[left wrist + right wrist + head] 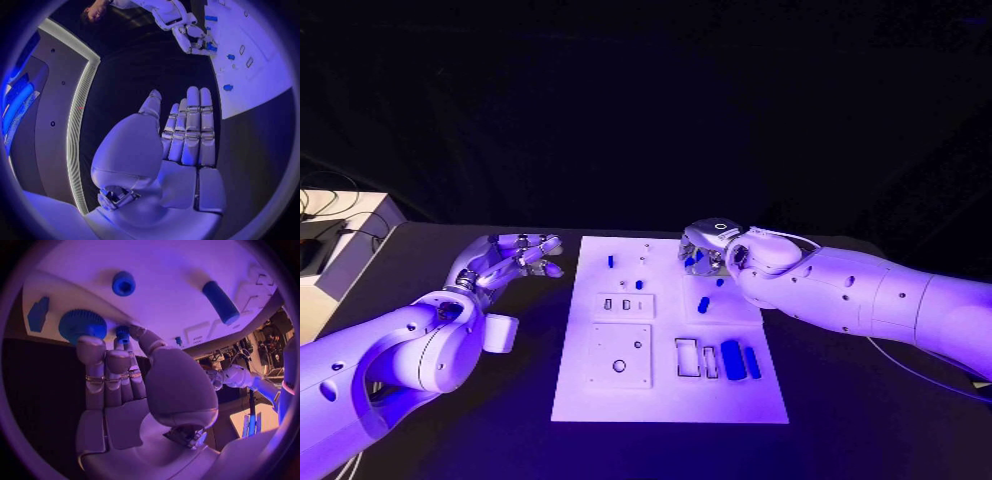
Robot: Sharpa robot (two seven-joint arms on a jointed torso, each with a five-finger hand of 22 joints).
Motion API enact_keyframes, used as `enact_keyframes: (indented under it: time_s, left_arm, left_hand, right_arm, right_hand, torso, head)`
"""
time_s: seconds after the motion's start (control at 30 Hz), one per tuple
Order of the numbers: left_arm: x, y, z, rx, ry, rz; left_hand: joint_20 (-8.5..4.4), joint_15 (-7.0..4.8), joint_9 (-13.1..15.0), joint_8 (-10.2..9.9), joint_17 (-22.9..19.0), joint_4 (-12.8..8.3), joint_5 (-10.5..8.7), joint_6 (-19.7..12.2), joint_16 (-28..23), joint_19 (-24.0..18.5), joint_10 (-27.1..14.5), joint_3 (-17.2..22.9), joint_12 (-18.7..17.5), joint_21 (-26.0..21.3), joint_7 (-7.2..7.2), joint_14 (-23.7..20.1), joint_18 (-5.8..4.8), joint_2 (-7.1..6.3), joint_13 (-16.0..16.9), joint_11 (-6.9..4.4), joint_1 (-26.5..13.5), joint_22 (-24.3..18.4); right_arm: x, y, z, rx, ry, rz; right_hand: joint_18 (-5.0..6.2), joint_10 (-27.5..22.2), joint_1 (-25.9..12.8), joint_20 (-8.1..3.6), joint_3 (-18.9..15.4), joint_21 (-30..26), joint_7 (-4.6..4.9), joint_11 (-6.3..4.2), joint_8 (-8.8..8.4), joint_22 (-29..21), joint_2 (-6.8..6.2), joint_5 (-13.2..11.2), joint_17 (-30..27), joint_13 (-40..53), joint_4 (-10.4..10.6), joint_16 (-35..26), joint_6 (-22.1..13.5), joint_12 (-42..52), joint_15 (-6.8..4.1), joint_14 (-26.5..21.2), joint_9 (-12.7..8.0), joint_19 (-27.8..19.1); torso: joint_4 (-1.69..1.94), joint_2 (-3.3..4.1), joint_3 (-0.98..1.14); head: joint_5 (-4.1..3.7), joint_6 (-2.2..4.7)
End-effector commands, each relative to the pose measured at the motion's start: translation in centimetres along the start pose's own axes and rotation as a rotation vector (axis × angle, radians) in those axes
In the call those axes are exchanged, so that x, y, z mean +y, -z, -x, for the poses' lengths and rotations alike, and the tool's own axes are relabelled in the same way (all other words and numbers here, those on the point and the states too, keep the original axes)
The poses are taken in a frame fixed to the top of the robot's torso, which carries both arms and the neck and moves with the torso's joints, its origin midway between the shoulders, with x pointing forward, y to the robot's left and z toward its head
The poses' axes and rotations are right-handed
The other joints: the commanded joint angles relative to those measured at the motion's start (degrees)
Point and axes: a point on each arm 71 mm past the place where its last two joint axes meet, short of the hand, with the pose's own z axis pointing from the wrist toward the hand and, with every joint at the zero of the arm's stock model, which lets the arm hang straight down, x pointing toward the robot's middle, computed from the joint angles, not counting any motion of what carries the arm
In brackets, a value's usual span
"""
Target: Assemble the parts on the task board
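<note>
Left hand (511, 256) flat beside task board (668, 400), fingers straight.

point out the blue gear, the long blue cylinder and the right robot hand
blue gear (81, 325), right wrist view, on its toothed face
long blue cylinder (220, 302), right wrist view, mid-length on its side
right robot hand (134, 390), right wrist view, on the palm below the fingers

Left hand (181, 145) lying flat, fingers straight together, holding nothing. Task board (262, 85) sitting upper right; right hand (197, 40) reaching onto it among blue parts (227, 87).
</note>
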Motion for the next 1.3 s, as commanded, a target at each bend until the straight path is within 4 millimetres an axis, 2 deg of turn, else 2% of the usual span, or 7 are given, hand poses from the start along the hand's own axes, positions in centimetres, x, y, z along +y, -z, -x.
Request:
enact_keyframes:
  time_s: [0.03,0.23,0.33,0.57,0.87,1.03,1.3]
  left_arm:
    - [-0.03,-0.08,-0.05,0.004,-0.003,-0.003]
    - [0.03,-0.11,0.1,0.001,-0.004,0.0]
    - [0.05,-0.11,0.15,0.001,-0.005,0.001]
    - [0.1,-0.13,0.24,-0.001,-0.006,0.004]
    - [0.15,-0.13,0.37,-0.003,-0.007,0.007]
    - [0.17,-0.12,0.41,-0.002,-0.007,0.009]
    - [0.18,-0.09,0.48,-0.002,-0.008,0.011]
  left_hand:
    - [-0.02,0.09,0.1,0.1,0.0,0.0,-0.3,-0.3,-0.2,0.2,-0.5,-0.2,0.1,0.1,-0.01,0.2,0.25,0.01,0.0,0.13,-0.4,0.0]
    - [-0.02,0.09,0.1,0.1,0.0,0.0,-0.3,-0.3,-0.2,0.2,-0.5,-0.2,0.1,0.1,-0.01,0.2,0.25,0.01,0.0,0.13,-0.4,0.0]
    - [-0.02,0.09,0.1,0.1,0.0,0.0,-0.3,-0.3,-0.2,0.2,-0.5,-0.2,0.1,0.1,-0.01,0.2,0.25,0.01,0.0,0.13,-0.4,0.0]
    - [-0.04,0.09,0.1,0.1,-0.2,-0.1,-0.34,-0.3,-0.3,0.2,-0.5,-0.2,0.1,0.1,-0.05,0.2,0.22,0.1,0.0,0.11,-0.4,-0.3]
    - [-0.04,0.09,0.1,0.1,-0.2,-0.1,-0.34,-0.3,-0.3,0.2,-0.5,-0.2,0.1,0.1,-0.05,0.2,0.22,0.1,0.0,0.11,-0.4,-0.3]
    - [-0.03,0.09,0.1,0.1,-0.2,-0.1,-0.38,-0.4,-0.3,0.3,-0.6,-0.3,0.1,0.1,-0.03,0.2,0.24,0.09,0.0,0.14,-0.4,-0.4]
    - [-0.03,0.09,0.1,0.1,-0.2,-0.1,-0.38,-0.4,-0.3,0.3,-0.6,-0.3,0.1,0.1,-0.03,0.2,0.24,0.09,0.0,0.14,-0.4,-0.4]
  right_arm:
    - [-0.03,0.16,-0.59,0.036,0.01,0.001]
    - [-0.16,0.25,-0.52,0.029,0.01,-0.003]
    - [-0.19,0.29,-0.44,0.021,0.008,-0.003]
    - [-0.15,0.41,-0.25,0.005,0.006,-0.002]
    - [-0.24,0.68,0.0,-0.007,0.0,-0.001]
    - [-0.38,0.8,0.09,-0.007,-0.001,-0.007]
    - [-0.75,1.03,0.17,-0.006,-0.003,-0.016]
  right_hand:
    - [1.5,0.4,-0.1,-0.12,0.6,-0.5,0.29,0.01,0.17,0.7,0.45,0.1,0.2,0.0,0.0,0.2,0.2,-0.2,-0.21,0.0,0.1,1.1]
    - [1.5,0.3,-0.1,-0.11,0.8,-1.7,0.32,0.03,0.15,2.4,0.44,0.2,0.4,0.0,-0.2,0.2,0.3,-0.2,-0.19,0.0,0.1,1.6]
    - [1.5,0.2,0.0,-0.07,1.2,-2.6,0.43,0.07,0.19,3.4,0.58,0.2,0.5,0.0,-0.4,0.2,0.2,-0.2,-0.13,0.0,0.1,1.8]
    - [1.74,-1.5,-0.3,0.17,1.4,-3.7,0.77,0.59,0.16,3.7,-0.24,0.0,0.4,-0.1,-0.4,-0.1,-0.4,-0.2,0.2,-0.2,0.0,1.8]
    - [2.47,-3.6,0.7,0.65,-2.9,-6.7,0.68,0.99,0.17,3.2,-0.97,-0.1,0.0,0.0,1.7,-0.6,-1.9,-0.1,0.52,-0.1,0.0,2.3]
    - [2.53,-3.1,1.3,0.62,-3.6,-7.4,0.64,0.9,0.15,3.4,-0.93,0.0,0.0,0.0,2.5,-0.6,-1.8,-0.1,0.45,0.0,0.0,2.6]
    - [2.5,-3.4,1.8,0.59,-4.4,-8.8,0.6,0.94,0.14,4.3,-1.46,-0.2,-0.3,0.0,3.8,-0.6,-1.9,-0.1,0.46,-0.1,0.0,2.9]
  torso:
    - [0.03,0.34,-0.12]
    - [0.1,0.65,-0.14]
    - [0.18,0.83,-0.23]
    - [0.28,1.07,-0.33]
    - [0.27,1.36,-0.41]
    - [0.31,1.46,-0.38]
    - [0.37,1.62,-0.47]
  head:
    - [-0.07,0.12]
    - [-0.13,0.37]
    - [-0.2,0.46]
    - [-0.3,0.72]
    - [-0.33,1.02]
    - [-0.25,1.07]
    - [-0.37,1.12]
